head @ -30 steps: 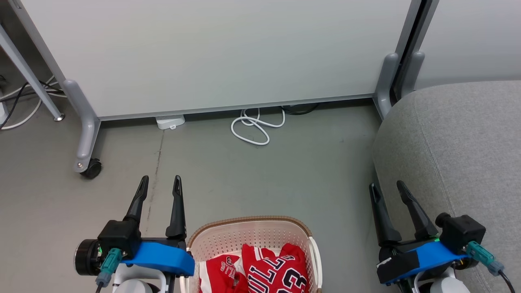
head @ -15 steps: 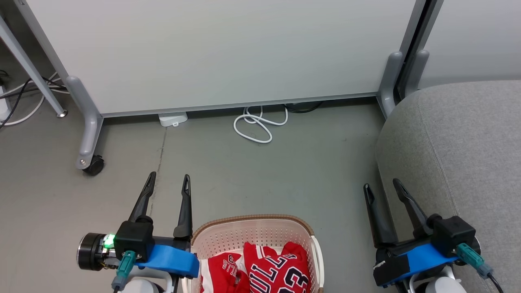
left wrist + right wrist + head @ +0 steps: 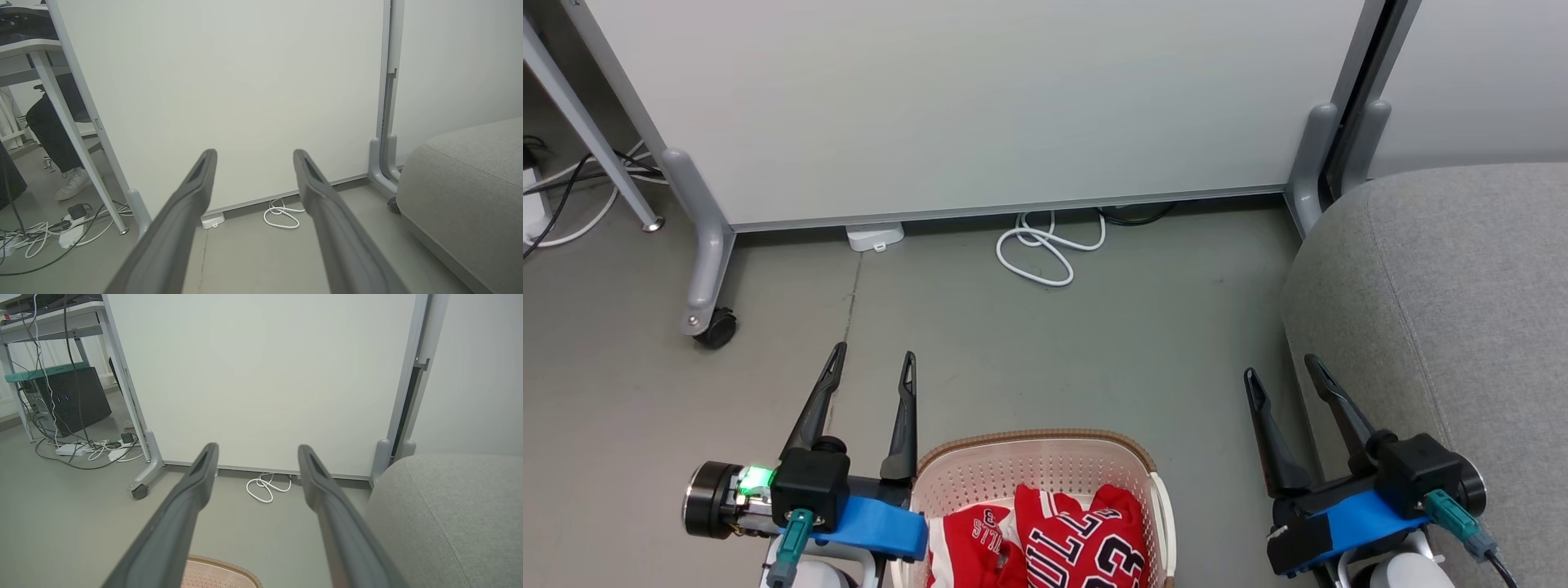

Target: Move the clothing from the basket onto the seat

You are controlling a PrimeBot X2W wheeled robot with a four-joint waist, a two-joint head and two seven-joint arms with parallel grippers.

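The cream perforated basket (image 3: 1033, 438) with a brown rim stands on the floor at the bottom centre of the head view. In it lie the red jersey (image 3: 1086, 547) with "23" and the red shorts (image 3: 968, 543). My left gripper (image 3: 872, 353) is open and empty, just left of the basket, fingers pointing away over the floor. Open and empty too, my right gripper (image 3: 1280, 366) hangs between the basket and the light-grey sofa (image 3: 1445, 286). The left wrist view has the left gripper (image 3: 254, 153) and the sofa (image 3: 461, 183). In the right wrist view are the right gripper (image 3: 257, 446), the basket rim (image 3: 222, 565) and the sofa (image 3: 445, 510).
A white partition panel (image 3: 964, 106) on grey castor feet (image 3: 707, 278) closes off the far side. A coiled white cable (image 3: 1045, 249) and a white adapter (image 3: 876, 237) lie at its base. A desk leg and cables (image 3: 572, 180) are at far left; a person's shoe (image 3: 75, 183) is under the desk.
The camera has shifted slightly. Both grippers have drawn a little inward toward the basket, and the left wrist has rolled. Both stay open; the clothing has not moved.
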